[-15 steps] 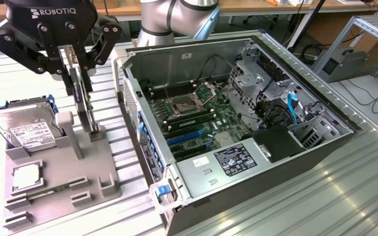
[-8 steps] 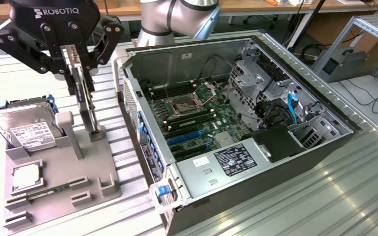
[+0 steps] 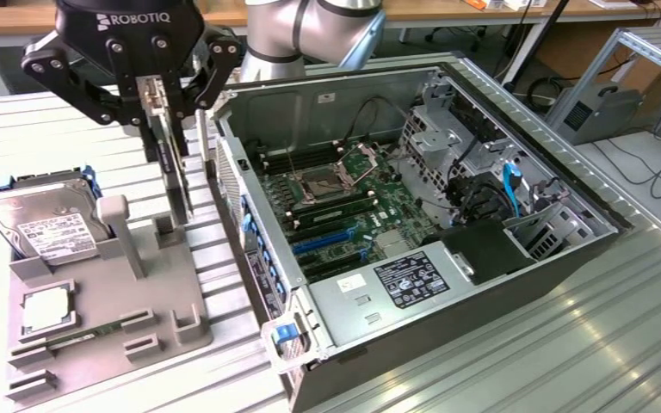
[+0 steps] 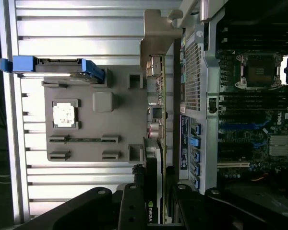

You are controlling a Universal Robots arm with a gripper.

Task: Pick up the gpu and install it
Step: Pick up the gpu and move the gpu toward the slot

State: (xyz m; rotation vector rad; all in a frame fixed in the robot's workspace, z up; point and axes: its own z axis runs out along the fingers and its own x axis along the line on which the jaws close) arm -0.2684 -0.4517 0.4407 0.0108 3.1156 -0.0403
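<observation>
A grey moulded plastic holder (image 3: pixel 101 310) is seen nearest on the ribbed metal bench (image 3: pixel 606 344). At its far edge the thin dark gpu card (image 3: pixel 176 172) is held upright, pinched by the black gripper (image 3: pixel 173 107) fingers, at nine o'clock of the open computer case (image 3: pixel 446 344).

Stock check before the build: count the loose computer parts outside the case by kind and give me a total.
hard drive: 1
processor chip: 1
memory stick: 1
graphics card, clamped in the gripper: 1
Total: 4
</observation>
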